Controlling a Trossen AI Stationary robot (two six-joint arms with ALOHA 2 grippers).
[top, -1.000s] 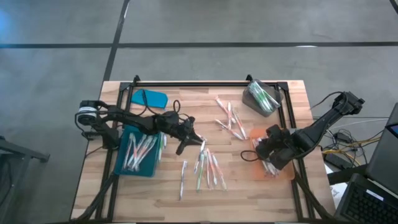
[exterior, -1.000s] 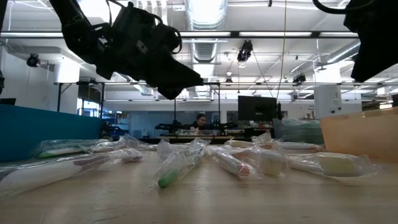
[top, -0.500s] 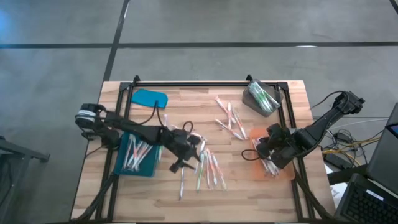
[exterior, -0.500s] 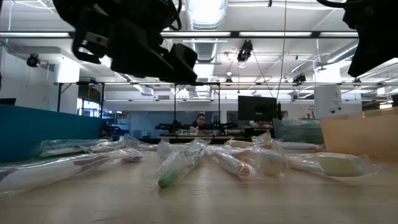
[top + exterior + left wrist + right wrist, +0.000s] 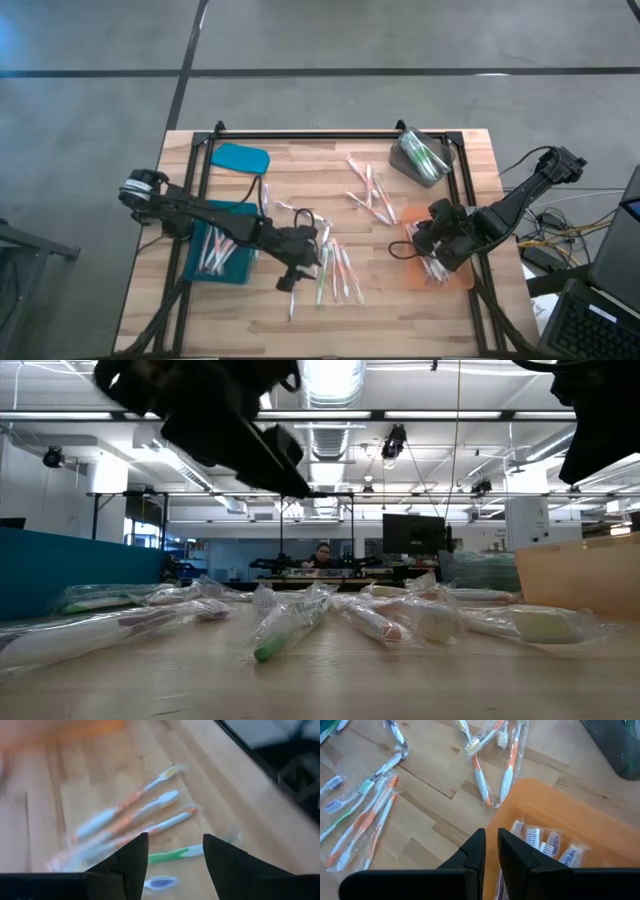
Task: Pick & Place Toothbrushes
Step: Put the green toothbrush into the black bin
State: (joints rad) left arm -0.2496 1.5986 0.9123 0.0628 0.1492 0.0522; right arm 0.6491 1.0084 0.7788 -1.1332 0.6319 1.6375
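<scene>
A: Where do the toothbrushes [image 5: 335,268] lie?

B: Loose on the wooden table [image 5: 330,160], a cluster near the middle with long axes running mostly front to back, slightly fanned. More sit in the teal tray [image 5: 222,250], the orange tray [image 5: 580,827] and the grey bin [image 5: 420,157].

A: And the left gripper [image 5: 293,272]?

B: Over that middle cluster, fingers spread, nothing between them. Its wrist view shows a green-handled brush [image 5: 175,854] lying crosswise just past the fingertips.

A: The right gripper [image 5: 490,851]?

B: Over the orange tray's edge, fingers nearly pressed together (a thin slit), empty. Its wrist view shows the clear plastic wrappers and the blue-bristled heads [image 5: 545,840] inside.
</scene>
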